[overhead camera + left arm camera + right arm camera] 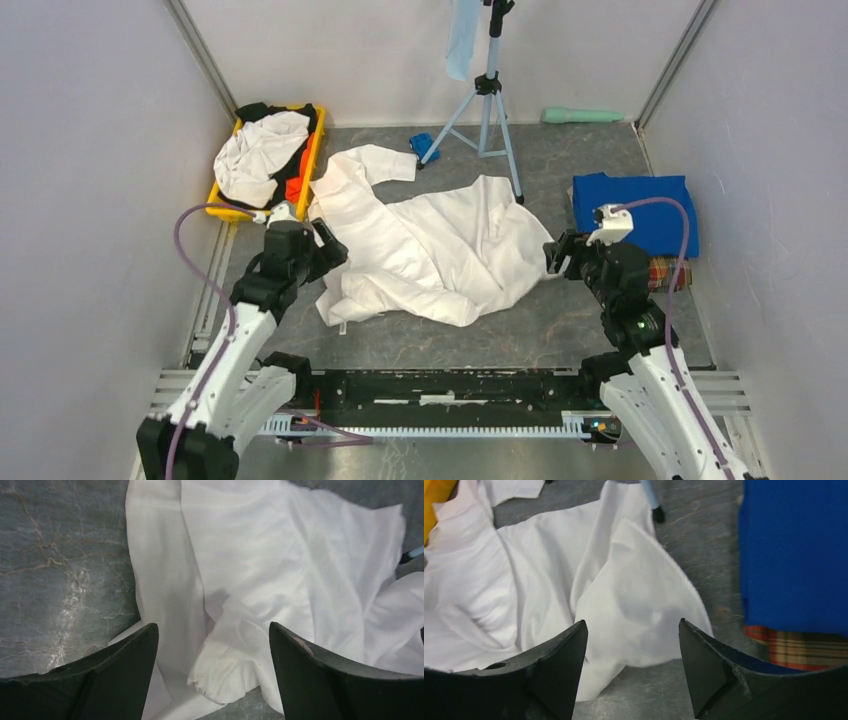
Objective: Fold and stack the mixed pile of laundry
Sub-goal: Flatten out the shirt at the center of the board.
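Observation:
A large white shirt (430, 245) lies spread and rumpled on the grey tabletop, one sleeve reaching up-left. My left gripper (330, 245) hovers open at its left edge; in the left wrist view the white cloth (260, 580) lies below the parted jaws, with nothing held. My right gripper (555, 255) stands open at the shirt's right hem (644, 605), also empty. A folded royal-blue shirt (632, 208) rests on a red-green plaid cloth (668, 272) at the right. The yellow bin (312, 160) at back left holds white, black and orange garments (258, 155).
A tripod (487, 100) stands at the back centre, one leg ending by the shirt's top edge; a pale-blue cloth (462, 38) hangs from it. A small bright-blue object (424, 145) lies near its foot. A green cylinder (582, 115) lies along the back wall.

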Motion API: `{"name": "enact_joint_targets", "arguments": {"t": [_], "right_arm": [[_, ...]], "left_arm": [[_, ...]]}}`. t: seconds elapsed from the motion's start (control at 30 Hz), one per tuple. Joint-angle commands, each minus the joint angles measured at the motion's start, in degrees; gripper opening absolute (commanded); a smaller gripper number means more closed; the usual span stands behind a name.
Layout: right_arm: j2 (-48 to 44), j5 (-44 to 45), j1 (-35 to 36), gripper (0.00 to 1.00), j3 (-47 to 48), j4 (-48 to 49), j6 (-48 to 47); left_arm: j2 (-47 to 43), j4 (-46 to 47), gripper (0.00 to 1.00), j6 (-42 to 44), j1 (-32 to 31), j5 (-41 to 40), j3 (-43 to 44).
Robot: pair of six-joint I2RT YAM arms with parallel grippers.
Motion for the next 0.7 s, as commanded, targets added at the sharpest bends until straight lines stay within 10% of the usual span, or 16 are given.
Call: {"name": "enact_joint_targets", "arguments": {"t": [0.0, 0.67], "right_arm": [[-3.54, 14.74, 0.14, 0.75, 3.32, -7.25, 0.28], [-13.54, 10.88, 0.12, 0.82, -0.43, -10.43, -0.57]], "left_arm": [[12.0, 3.82, 0.89, 4.44, 0.21, 2.1, 5.94], [57.12, 20.36, 0.72, 8.78, 8.99, 10.2, 24.0]]}}
